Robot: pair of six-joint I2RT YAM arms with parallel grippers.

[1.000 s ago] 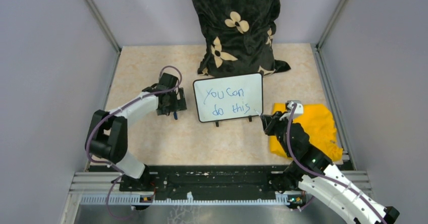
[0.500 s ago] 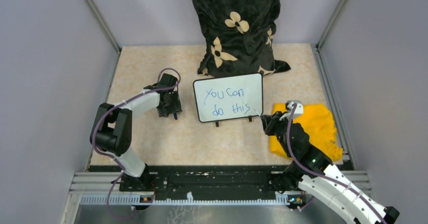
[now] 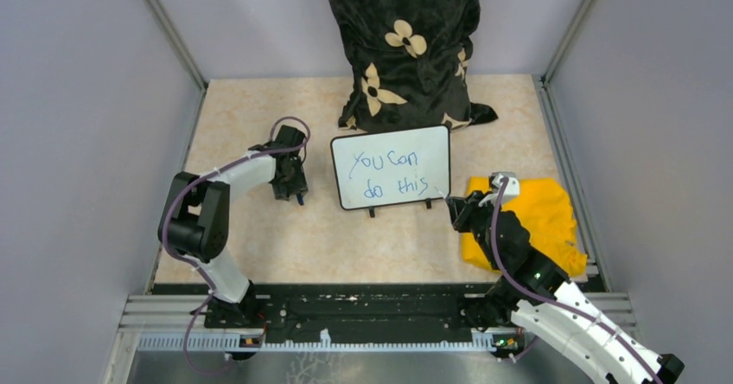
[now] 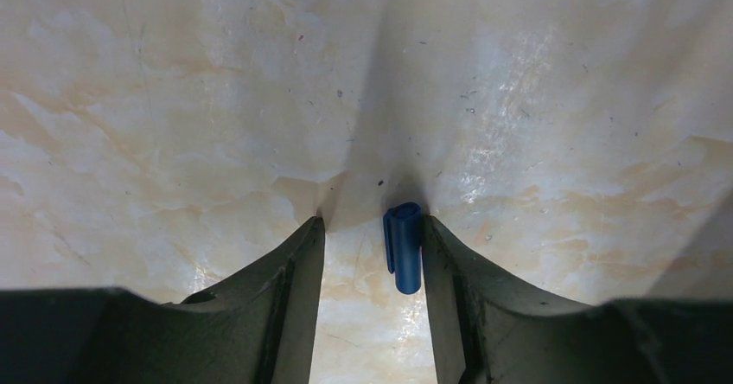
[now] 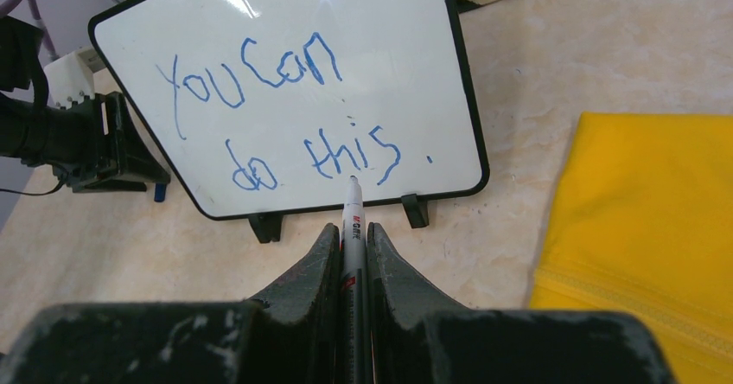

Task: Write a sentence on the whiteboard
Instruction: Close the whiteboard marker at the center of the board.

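Note:
The whiteboard (image 3: 432, 146) stands upright on its two black feet at the table's middle, also in the right wrist view (image 5: 415, 55). The sentence (image 3: 389, 173) "You can do this" is on it in blue, in two lines (image 5: 259, 81). My right gripper (image 3: 458, 213) is shut on a white marker (image 5: 353, 220), whose tip lies at the board's lower edge, below "this". My left gripper (image 3: 292, 189) is left of the board, pointing down at the table, jaws open (image 4: 372, 224). A blue marker cap (image 4: 404, 247) lies between them, against the right finger.
A yellow cloth (image 3: 536, 220) lies on the table to the right of the board, beside my right arm. A black cloth bag with cream flowers (image 3: 406, 47) stands behind the board. Grey walls enclose the table on three sides.
My left arm has folded in, its elbow moving right and up, and its gripper has turned downward by the blue cap. The right arm, marker and board have not moved.

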